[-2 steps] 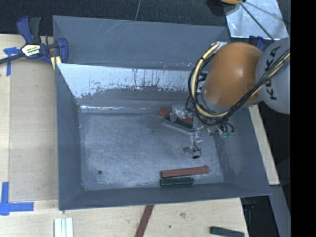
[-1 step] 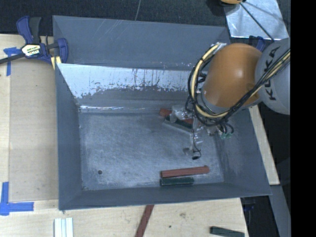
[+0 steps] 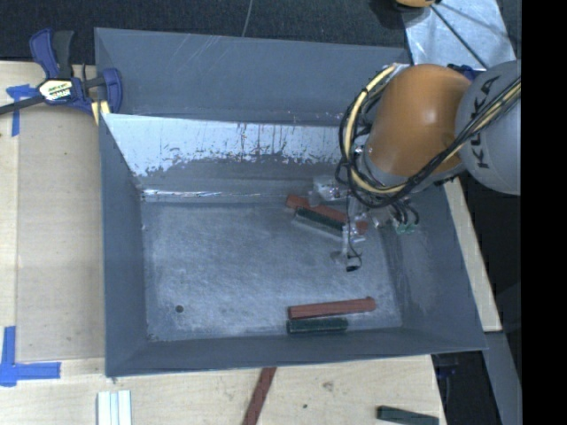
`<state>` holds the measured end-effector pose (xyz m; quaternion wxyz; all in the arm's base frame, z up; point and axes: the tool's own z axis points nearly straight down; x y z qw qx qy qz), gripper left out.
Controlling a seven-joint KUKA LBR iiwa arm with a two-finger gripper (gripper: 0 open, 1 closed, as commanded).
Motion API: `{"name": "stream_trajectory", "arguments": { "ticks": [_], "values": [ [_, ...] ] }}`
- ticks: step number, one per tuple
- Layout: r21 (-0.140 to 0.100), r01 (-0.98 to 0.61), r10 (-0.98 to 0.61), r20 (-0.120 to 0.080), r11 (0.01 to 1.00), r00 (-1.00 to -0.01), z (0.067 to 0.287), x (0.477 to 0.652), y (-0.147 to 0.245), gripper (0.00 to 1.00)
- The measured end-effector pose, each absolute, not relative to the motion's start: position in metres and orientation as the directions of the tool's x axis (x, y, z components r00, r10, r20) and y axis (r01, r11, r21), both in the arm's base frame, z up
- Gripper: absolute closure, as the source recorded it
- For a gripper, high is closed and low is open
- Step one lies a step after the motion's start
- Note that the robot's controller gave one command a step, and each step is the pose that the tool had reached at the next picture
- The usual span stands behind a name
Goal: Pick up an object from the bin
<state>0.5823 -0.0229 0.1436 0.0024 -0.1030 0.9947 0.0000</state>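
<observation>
Hanging over the right rear part of the grey metal bin (image 3: 124, 237), the arm's two-finger end, its fingers (image 3: 352, 257), points down at the floor below the rounded orange wrist cover (image 3: 416, 118). Whether these fingers are open or closed cannot be told, and nothing is seen between them. Nearest to them lie two slim bars, close together: a short reddish-brown bar (image 3: 312, 207) and, just in front of it, a dark green bar (image 3: 317, 222). Both lie flat on the floor, the green one just to the left of the fingers, the reddish-brown one running on behind them, its right end showing to their right; contact cannot be judged. The long axis of each bar runs left to right, tilted slightly so that the right end lies nearer the front wall. Well apart, against the front wall, a longer reddish-brown strip (image 3: 332, 308) and a dark strip (image 3: 317, 325) lie side by side, parallel to that wall.
</observation>
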Motion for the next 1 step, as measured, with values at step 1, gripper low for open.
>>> {"name": "stream_trajectory", "arguments": {
  "ticks": [1],
  "values": [
    [-0.003,-0.201,-0.201,-0.01,0.98,-0.98,0.0897,0.6038,-0.0306,0.0]
  ]
}}
